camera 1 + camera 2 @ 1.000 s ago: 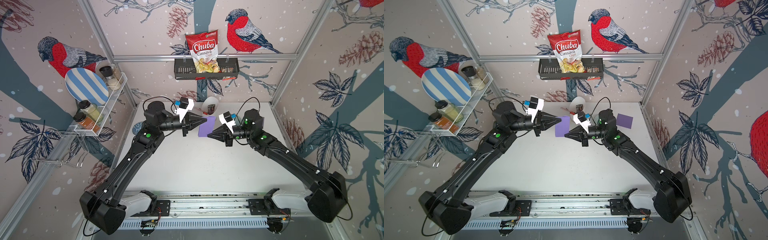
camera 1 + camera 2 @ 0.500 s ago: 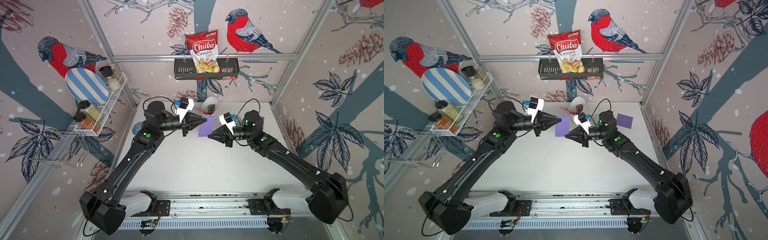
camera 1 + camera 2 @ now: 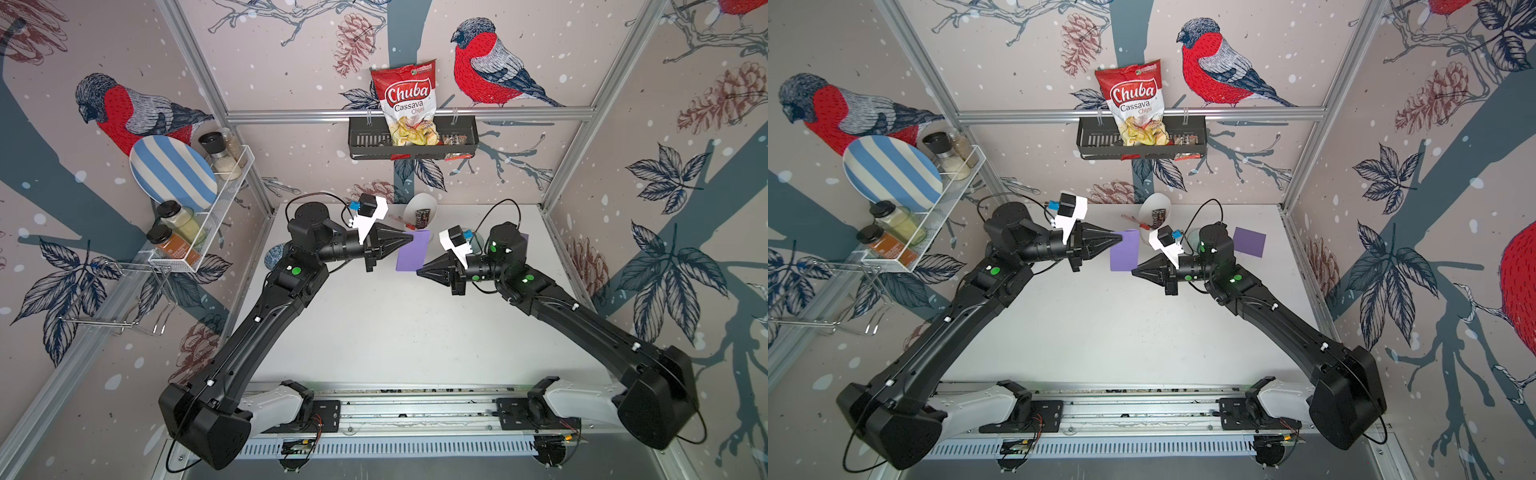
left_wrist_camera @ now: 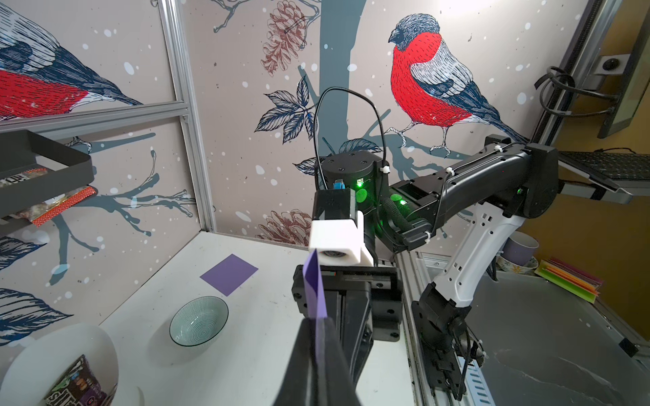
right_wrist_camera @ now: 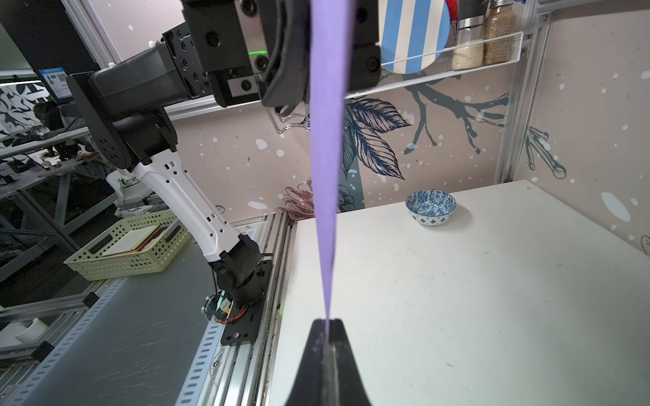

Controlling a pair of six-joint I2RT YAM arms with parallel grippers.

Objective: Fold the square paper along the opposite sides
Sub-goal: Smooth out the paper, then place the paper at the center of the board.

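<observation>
Right wrist view shows you the purple paper [image 5: 325, 140] edge-on, clamped at its near end in the right tool [image 5: 329, 321] and at its far end in the left tool [image 3: 411, 237], hanging clear above the surface [image 3: 395, 332]. Compared with a second ago, hardly anything has moved; the crease probably still awaits pressing.

We saw a white table [image 3: 395, 332] carrying 1 purple paper square [image 3: 1249, 242] lying flat near its far right side, 1 pale green ribbed bowl [image 4: 198, 325] near that square, 1 white bowl [image 3: 1154, 212] of snack packets at the back, and 1 blue patterned bowl [image 5: 430, 206] near the left wall.
</observation>
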